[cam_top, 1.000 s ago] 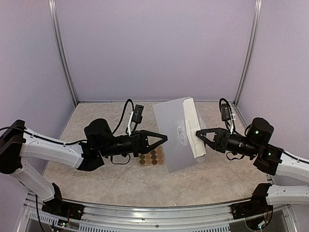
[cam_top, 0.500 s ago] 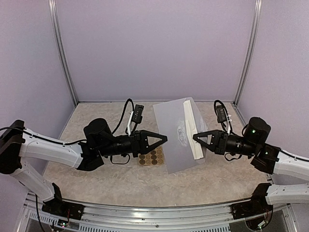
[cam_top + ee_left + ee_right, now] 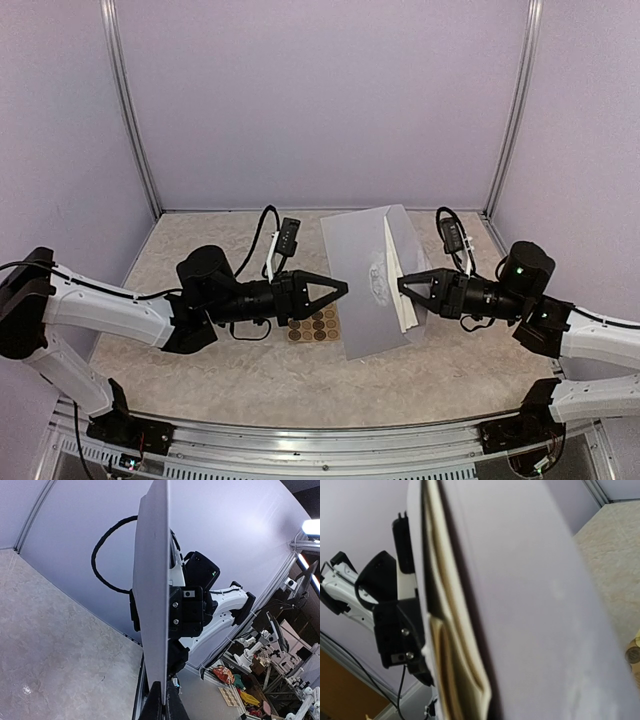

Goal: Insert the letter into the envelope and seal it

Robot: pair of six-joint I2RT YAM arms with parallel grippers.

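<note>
Envelope (image 3: 362,285): held in the air over the middle of the table (image 3: 250,380), tilted up on edge between the two arms. It is seen edge-on from the left wrist. Its mouth faces 3 o'clock, and it should be kept taut and flat so the pocket stays open.
Left gripper (image 3: 338,288): clamped on the envelope's 9 o'clock edge. Its job is to brace without twisting.
Right gripper (image 3: 404,284): at the 3 o'clock side, fingers closed, apparently pinching the letter.
Letter (image 3: 392,250): a cream folded sheet, lying along the envelope's mouth and partly inside the pocket in the right wrist view.
Step in hand: feeding the letter in. Push toward 9 o'clock along the envelope's plane, parallel to its faces, so the fold does not snag the lip, and release only once the letter is fully seated.
Sticker sheet (image 3: 313,326): flat on the table at the envelope's 7 o'clock. It is not needed yet.
</note>
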